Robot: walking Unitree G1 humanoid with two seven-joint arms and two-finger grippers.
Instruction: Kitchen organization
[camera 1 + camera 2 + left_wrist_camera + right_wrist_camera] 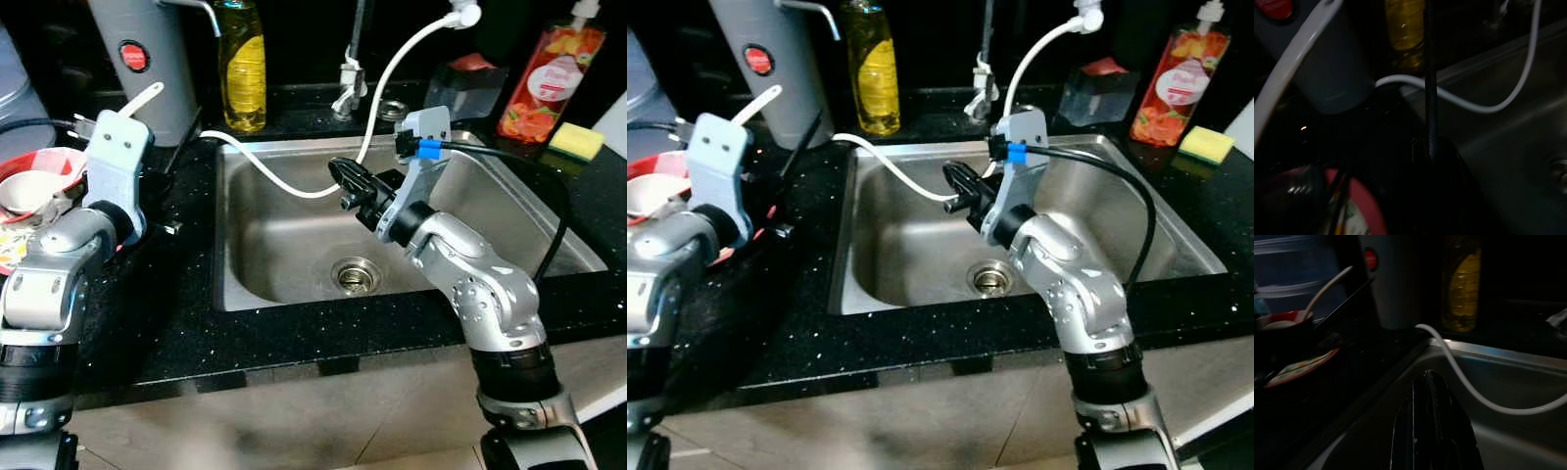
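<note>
My right gripper (349, 182) hangs over the stainless steel sink (294, 264), fingers pressed together, gripping nothing. Stacked red-and-white dishes (34, 186) sit on the black counter at its 9 o'clock, well apart. My left gripper (1431, 147) is nearer them, just beside, clamped on a thin dark rod (1429, 73) pointing 12 o'clock.

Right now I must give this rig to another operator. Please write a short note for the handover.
Right gripper: over the sink, fingers together, holding nothing.
Left gripper: by the dishes; fingers too dark to judge.
Things: red bowl and plate stacked at the left on the counter; white hose hangs into the sink; oil bottle, grey appliance, soap pouch and sponge along the back.
Done: nothing evident.
Left: dishes not yet moved.
</note>
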